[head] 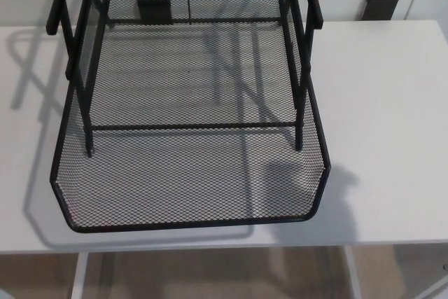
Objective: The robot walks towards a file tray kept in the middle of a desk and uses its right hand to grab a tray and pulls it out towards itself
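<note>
The black mesh tray lies pulled forward on the white counter, its front lip near the counter's near edge. Black frame posts rise beside it. Neither robot hand shows, so their state cannot be told.

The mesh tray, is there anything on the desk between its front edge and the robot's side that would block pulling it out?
Nothing visible does. The mesh tray already sticks out past the rack's uprights, and the white desk shows only a bare strip and shadows between the tray's front rim and the near edge. Neither robot hand is in view.
</note>
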Controlling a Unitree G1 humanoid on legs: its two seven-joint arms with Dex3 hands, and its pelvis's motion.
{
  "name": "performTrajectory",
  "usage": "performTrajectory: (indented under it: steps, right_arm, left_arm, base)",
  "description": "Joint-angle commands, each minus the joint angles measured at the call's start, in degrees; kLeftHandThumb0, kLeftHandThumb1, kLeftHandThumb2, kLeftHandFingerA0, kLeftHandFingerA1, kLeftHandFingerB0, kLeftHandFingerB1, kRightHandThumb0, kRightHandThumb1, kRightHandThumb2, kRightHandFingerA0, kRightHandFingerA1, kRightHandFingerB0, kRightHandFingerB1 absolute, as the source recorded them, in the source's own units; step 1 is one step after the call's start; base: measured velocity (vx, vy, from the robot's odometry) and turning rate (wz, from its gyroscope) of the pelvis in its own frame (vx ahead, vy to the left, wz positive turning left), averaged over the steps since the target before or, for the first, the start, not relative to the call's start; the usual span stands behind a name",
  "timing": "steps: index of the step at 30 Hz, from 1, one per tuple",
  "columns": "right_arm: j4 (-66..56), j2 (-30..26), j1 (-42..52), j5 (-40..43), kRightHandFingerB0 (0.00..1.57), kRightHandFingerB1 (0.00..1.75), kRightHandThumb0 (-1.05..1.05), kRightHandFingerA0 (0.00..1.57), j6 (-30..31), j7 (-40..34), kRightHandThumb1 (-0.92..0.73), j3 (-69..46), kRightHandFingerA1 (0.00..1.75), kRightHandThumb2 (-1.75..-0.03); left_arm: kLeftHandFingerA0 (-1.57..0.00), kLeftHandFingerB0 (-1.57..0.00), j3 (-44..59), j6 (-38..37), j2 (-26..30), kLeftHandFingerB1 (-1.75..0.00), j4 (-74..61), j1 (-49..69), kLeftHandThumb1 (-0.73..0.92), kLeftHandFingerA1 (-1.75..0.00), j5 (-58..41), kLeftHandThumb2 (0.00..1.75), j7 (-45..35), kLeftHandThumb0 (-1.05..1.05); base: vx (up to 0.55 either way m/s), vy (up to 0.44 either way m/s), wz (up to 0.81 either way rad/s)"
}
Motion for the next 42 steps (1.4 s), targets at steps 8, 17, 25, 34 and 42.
performTrajectory:
  steps: [8, 17, 25, 34, 42]
  right_arm:
    - [14.2, 9.9, 33.3, 83.0, 1.08, 0.88, -0.72, 1.22, 4.4, 30.3, -0.41, -38.6, 1.0, -0.82]
    - [24.6, 15.0, 33.8, 51.4, 1.02, 0.87, -0.81, 1.19, 1.3, 24.9, -0.4, -11.3, 1.03, -0.77]
    - [31.1, 13.8, 32.9, 41.5, 1.02, 0.82, -0.73, 1.19, -1.0, 19.4, -0.5, -3.7, 1.04, -0.55]
    - [49.7, 11.1, 29.8, 37.1, 0.95, 0.88, -0.79, 1.04, -4.1, 11.9, -0.48, -3.6, 1.15, -0.55]
    - [49.0, 8.5, 29.3, 32.3, 0.79, 0.73, -0.83, 0.96, -0.2, 11.0, -0.41, 7.2, 0.84, -0.81]
  left_arm:
    - [-0.62, -0.57, 2.1, -0.5, 3.4, -0.38, -0.5, -0.8, 0.41, -0.4, 0.0, 0.54, 1.2, -0.52]
    - [-0.61, -0.55, 4.0, -0.3, 3.7, -0.37, -1.0, -1.7, 0.42, -0.39, -2.3, 0.54, -0.6, -0.47]
    - [-0.58, -0.53, 3.8, 1.4, 2.9, -0.45, -1.2, -5.4, 0.36, -0.47, -1.6, 0.67, -0.5, -0.54]
    - [-0.57, -0.53, 3.8, 0.6, 2.4, -0.45, -0.2, -3.6, 0.35, -0.47, -1.4, 0.66, -0.6, -0.53]
    - [-0.56, -0.51, 4.7, -0.2, 2.1, -0.45, -1.0, 0.5, 0.35, -0.47, -1.4, 0.67, -0.1, -0.54]
  base:
    - [0.0, 0.0, 0.0]
    - [0.0, 0.0, 0.0]
    - [0.0, 0.0, 0.0]
    - [0.0, 0.0, 0.0]
    - [0.0, 0.0, 0.0]
